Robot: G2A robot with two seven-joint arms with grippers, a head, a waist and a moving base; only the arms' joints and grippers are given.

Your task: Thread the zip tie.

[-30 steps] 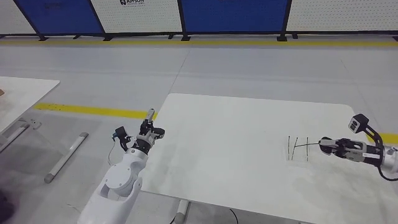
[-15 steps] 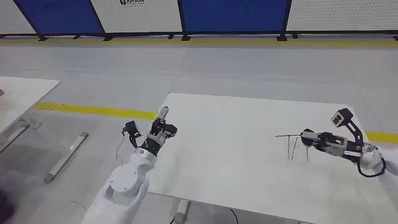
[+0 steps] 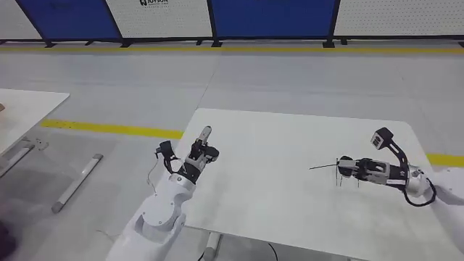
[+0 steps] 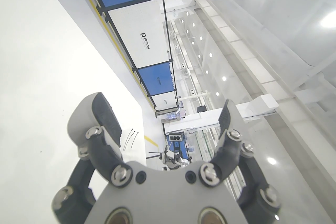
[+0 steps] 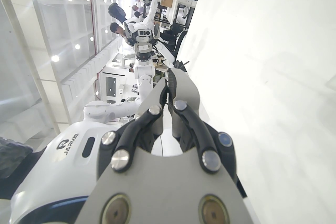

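Observation:
My right gripper (image 3: 344, 167) hangs just above the right side of the white table (image 3: 268, 196), shut on one end of a thin black zip tie (image 3: 322, 167) that sticks out level toward the table's middle. In the right wrist view the fingertips (image 5: 168, 83) are pressed together, with the zip tie (image 5: 183, 64) showing just past them. My left gripper (image 3: 206, 136) hovers over the table's left edge, open and empty; its pads (image 4: 106, 117) stand wide apart. Far beyond them, the left wrist view shows the right gripper (image 4: 168, 156).
Spare black zip ties (image 4: 130, 137) lie on the table beside my right gripper, one of them just below it (image 3: 336, 178). Between the two arms the white tabletop (image 5: 262, 51) is bare. Blue and white partition panels (image 3: 272, 3) stand behind the table.
The right gripper has lifted a zip tie off the table and carried it left toward the middle. The left arm has swung right, over the table's left edge.

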